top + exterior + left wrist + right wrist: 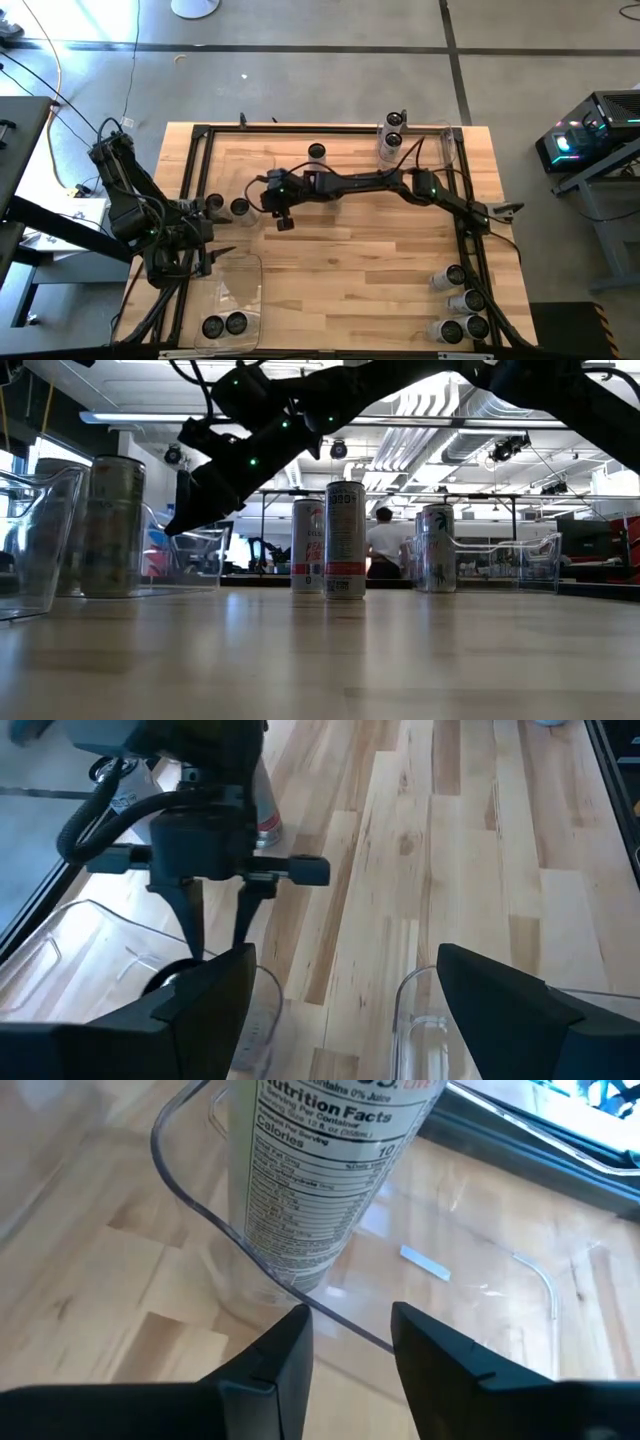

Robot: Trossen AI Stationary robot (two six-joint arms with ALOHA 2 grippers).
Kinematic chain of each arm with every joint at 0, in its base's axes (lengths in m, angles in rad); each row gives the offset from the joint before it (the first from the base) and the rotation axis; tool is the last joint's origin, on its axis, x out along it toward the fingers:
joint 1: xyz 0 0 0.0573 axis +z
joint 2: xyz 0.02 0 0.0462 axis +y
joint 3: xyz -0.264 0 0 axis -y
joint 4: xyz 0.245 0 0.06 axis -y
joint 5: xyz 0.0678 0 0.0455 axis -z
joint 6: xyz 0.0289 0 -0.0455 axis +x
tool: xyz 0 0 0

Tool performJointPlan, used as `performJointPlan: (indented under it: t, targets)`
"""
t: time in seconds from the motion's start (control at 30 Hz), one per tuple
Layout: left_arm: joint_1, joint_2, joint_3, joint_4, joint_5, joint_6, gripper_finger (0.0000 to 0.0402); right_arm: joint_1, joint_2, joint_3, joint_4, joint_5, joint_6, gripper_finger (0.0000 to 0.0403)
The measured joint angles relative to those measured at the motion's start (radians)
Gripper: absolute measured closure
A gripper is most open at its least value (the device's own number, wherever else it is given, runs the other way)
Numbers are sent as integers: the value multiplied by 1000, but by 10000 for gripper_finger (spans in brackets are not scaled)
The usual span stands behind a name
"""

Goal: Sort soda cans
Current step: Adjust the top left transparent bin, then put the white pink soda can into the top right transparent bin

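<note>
The cans are spread over the table (350,250). In the high view, two stand in a clear bin (250,265) at lower left and two in a second bin (445,140) at upper right. Four loose cans (462,305) cluster at lower right, a lone can (316,151) stands at upper centre, and a pair (227,205) stands left of centre. The bins sit at three corners, probably one for each kind of can.

The right gripper (352,1325) reaches across the table to a spot just right of the pair. Its fingers stand a narrow gap apart with the rim of a clear bin between them. Its wrist view shows a labelled can (320,1170) close ahead at the rounded corner of a clear wall (200,1210). That placing suits either a can just set down or one about to be taken.

The left gripper (345,970) hangs at the left edge of the table, spread wide and empty. It looks to be waiting, clear of the other arm.

- **Labelled can:** I cannot tell whether it stands inside that wall or just outside it, since its lower half shows only through the plastic.
- **Can colours:** From above only the can tops show, so the kinds are hard to tell apart.
- **Low view:** The arm crosses the top of the picture and its fingertips are lost against a clear bin.
</note>
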Motion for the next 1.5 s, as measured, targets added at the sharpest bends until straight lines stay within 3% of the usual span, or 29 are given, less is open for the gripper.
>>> performJointPlan:
  t: [0.93,1.2,1.37,1.5]
  targets:
    - [0,2,-1,2,4,-48,98,-5,-111,-3,-241,7,-27,275]
    - [0,31,-1,-6,-48,-224,98,32,-222,-11,-395,71,19,275]
    - [0,92,-1,-29,-77,-276,98,82,-354,-145,-334,162,20,275]
    - [0,157,-1,-9,-118,-298,98,139,-546,-415,-179,304,63,275]
